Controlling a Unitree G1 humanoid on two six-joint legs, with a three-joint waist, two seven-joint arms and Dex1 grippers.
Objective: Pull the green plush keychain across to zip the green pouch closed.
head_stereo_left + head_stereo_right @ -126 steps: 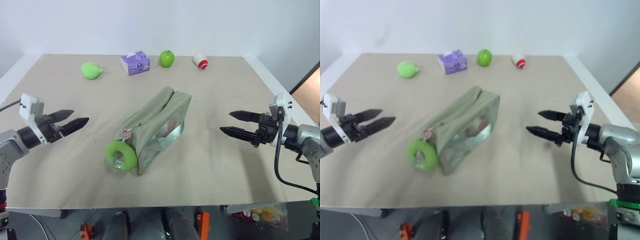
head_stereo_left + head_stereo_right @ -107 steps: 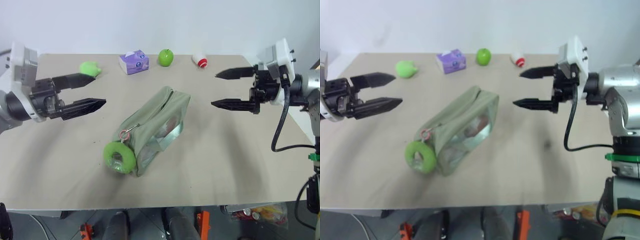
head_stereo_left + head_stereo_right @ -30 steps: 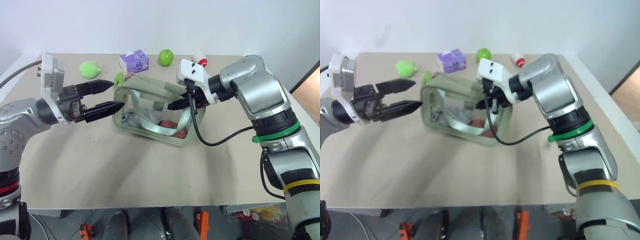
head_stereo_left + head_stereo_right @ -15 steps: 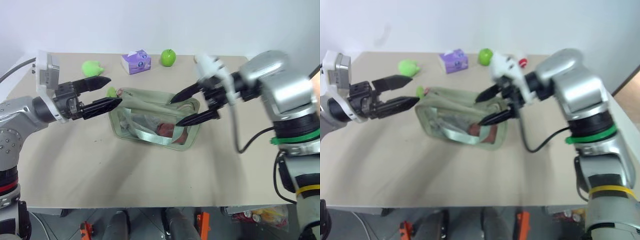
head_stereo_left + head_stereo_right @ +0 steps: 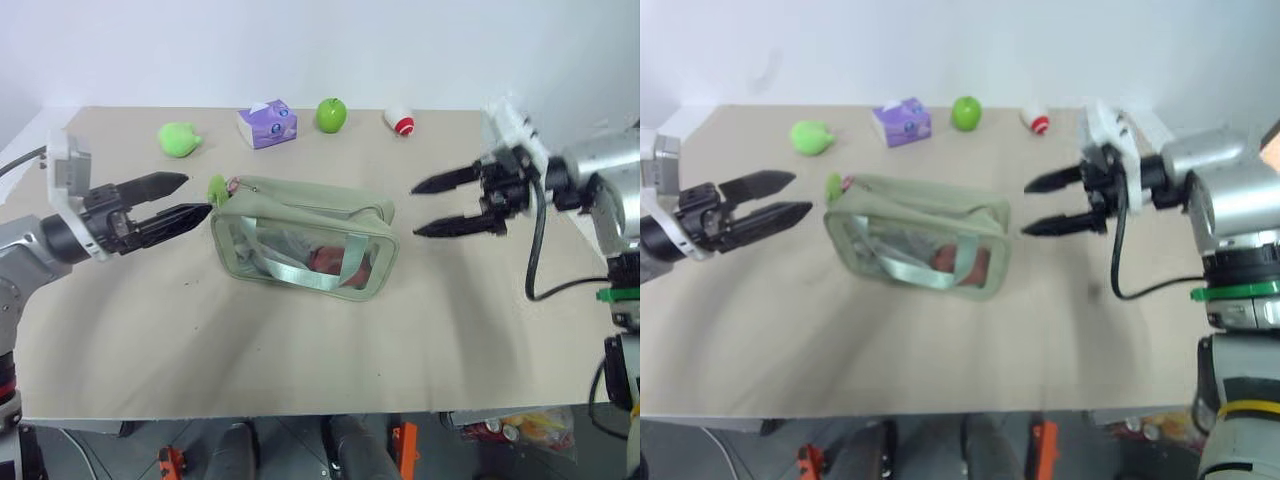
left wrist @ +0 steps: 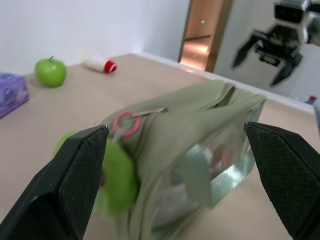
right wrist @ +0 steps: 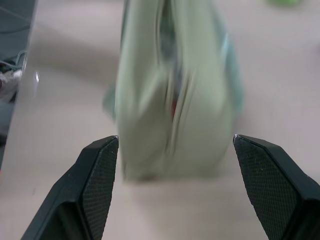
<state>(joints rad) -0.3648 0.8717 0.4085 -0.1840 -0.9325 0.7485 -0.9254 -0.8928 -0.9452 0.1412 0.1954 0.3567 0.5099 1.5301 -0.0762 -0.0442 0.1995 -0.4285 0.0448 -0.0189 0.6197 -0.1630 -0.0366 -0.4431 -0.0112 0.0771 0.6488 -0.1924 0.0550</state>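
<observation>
At nine o'clock the left gripper (image 5: 190,196) hangs level over the table (image 5: 300,350) with its two black fingers spread and nothing between them, aimed at the near end of the green pouch (image 5: 300,245); I judge it is lined up there because the green plush keychain (image 5: 217,187) hangs off that very end, just beside its fingertips but apart from them; the forearm reaches in from the table's left edge. At the centre the pouch stands on its base, clear side towards the camera, strap draped across it, red contents showing through; its top seam gapes open towards the right end, so the zip is not fully shut. At three o'clock the right gripper (image 5: 430,208) floats well clear of the pouch's far end, fingers parted and empty, pointing back at it and tipped slightly down. Along twelve o'clock sit a plush blob (image 5: 180,139), a tissue box (image 5: 268,124), an apple (image 5: 332,115) and a small red-and-white thing (image 5: 400,122), all untouched.
</observation>
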